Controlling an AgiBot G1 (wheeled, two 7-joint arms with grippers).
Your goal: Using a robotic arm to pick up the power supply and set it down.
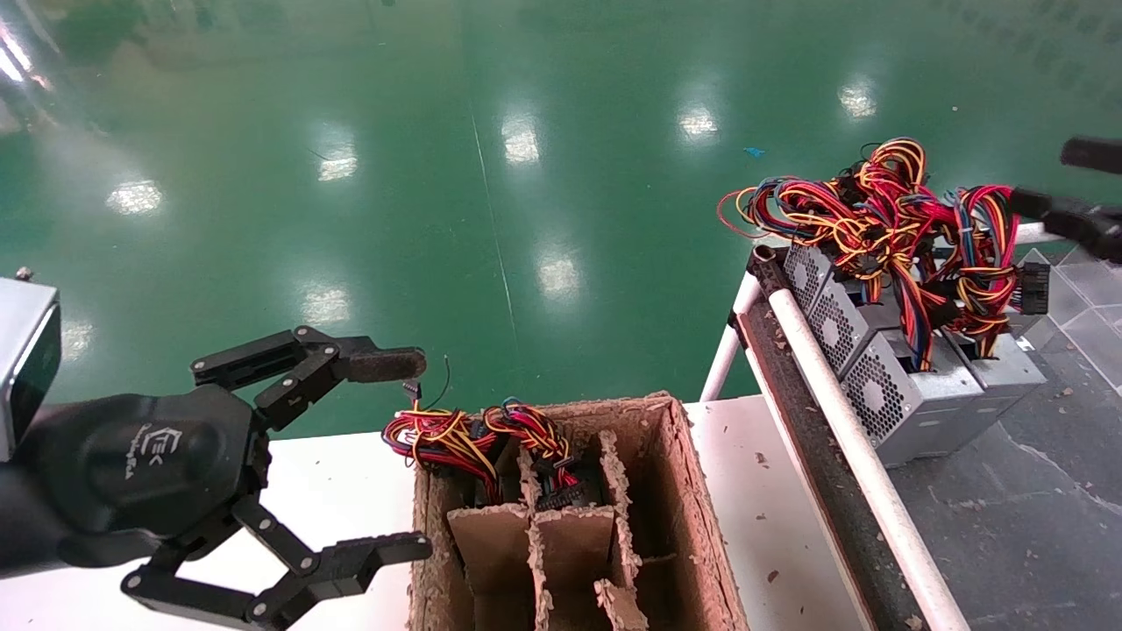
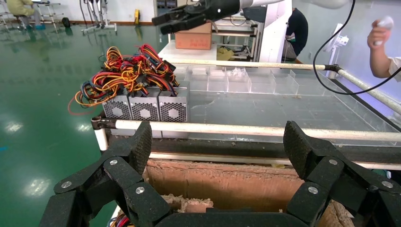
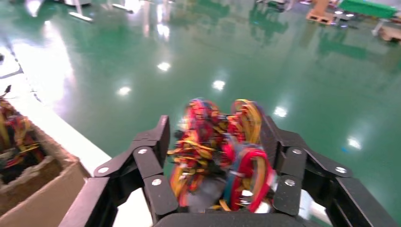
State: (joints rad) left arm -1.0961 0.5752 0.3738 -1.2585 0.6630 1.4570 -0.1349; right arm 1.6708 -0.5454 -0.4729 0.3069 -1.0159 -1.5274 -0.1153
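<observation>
Three grey power supply boxes (image 1: 877, 377) stand side by side on a rack at the right, under a tangle of red, yellow and blue wires (image 1: 885, 210). My right gripper (image 1: 1078, 184) hangs open at the far side of that tangle. In the right wrist view its fingers (image 3: 215, 137) straddle the blurred wires (image 3: 213, 156) without closing on them. The left wrist view shows the boxes (image 2: 146, 109) with the right gripper (image 2: 189, 16) above them. My left gripper (image 1: 394, 456) is open and empty beside the cardboard box, and its spread fingers (image 2: 218, 142) face the rack.
A worn cardboard box (image 1: 692, 491) with dividers sits on the white table (image 1: 333, 491), with more wired units (image 1: 473, 438) in its far cells. White rails (image 1: 833, 386) edge the rack. Green floor lies beyond. A person (image 2: 385, 47) stands behind the rack.
</observation>
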